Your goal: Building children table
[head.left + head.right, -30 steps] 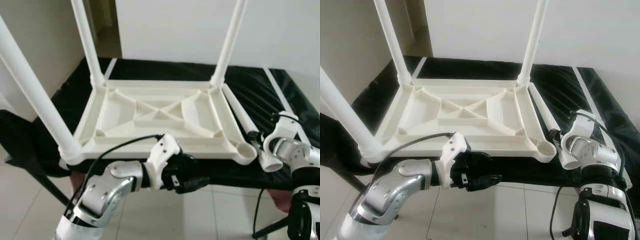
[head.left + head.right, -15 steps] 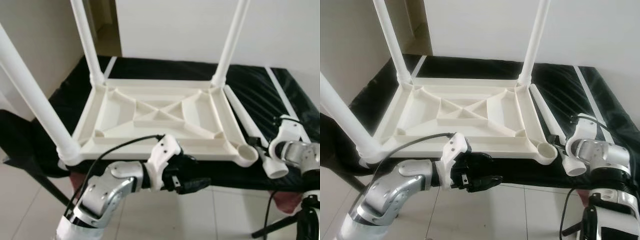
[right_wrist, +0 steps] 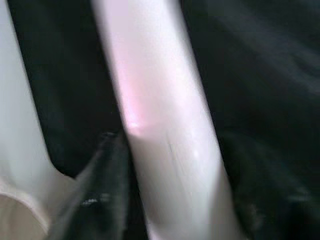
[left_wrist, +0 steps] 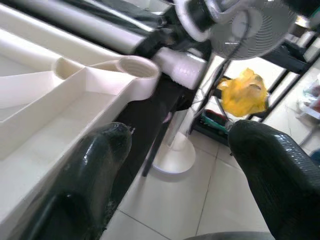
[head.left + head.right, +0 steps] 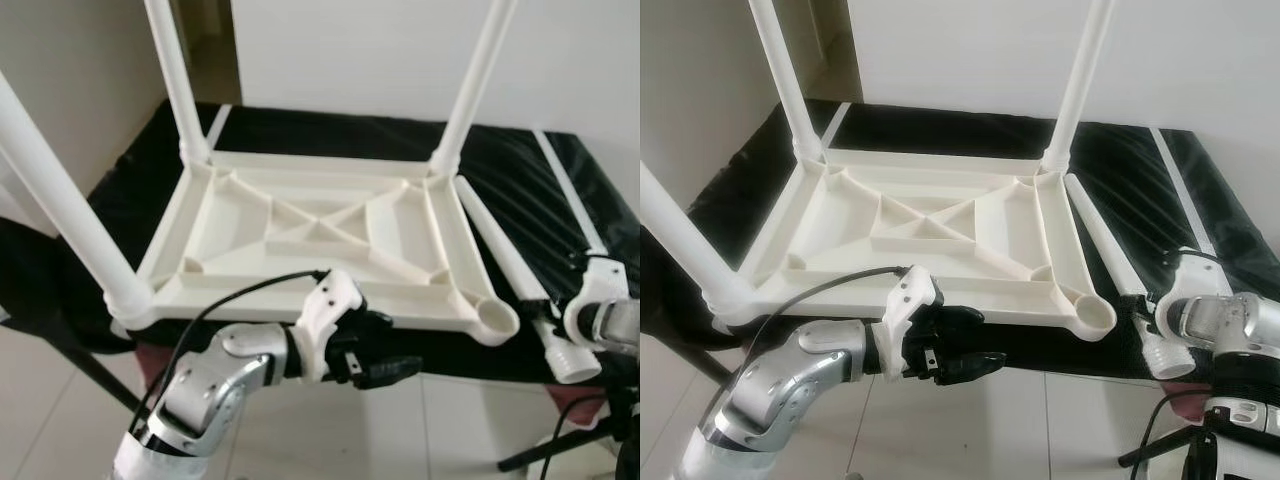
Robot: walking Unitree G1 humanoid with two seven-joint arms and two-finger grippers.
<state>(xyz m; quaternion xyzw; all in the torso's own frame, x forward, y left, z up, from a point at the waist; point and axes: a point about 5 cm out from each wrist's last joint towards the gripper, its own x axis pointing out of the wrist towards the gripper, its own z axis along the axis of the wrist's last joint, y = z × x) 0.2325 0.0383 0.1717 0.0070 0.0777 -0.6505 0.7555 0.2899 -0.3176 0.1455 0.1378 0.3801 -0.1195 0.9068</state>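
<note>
White loose leg (image 5: 1110, 262) clamped by right fingers (image 3: 107, 165)

White walls (image 5: 350, 50), pale tiled floor (image 5: 1040, 420), black-covered bed (image 5: 520, 170), standing fan (image 4: 250, 30)

The upside-down white plastic tabletop (image 5: 320, 235) sits on the black-covered bench (image 5: 520, 170). Three white tube legs (image 5: 475, 85) stand up from its corners, two at the back and one front-left. The front-right socket (image 5: 493, 319) has none. A loose white leg (image 5: 505, 260) lies on the bench just right of the tabletop, with the right gripper (image 5: 1152, 318) at its near end. The left gripper (image 5: 385, 368) is just in front of the tabletop's front edge.
</note>
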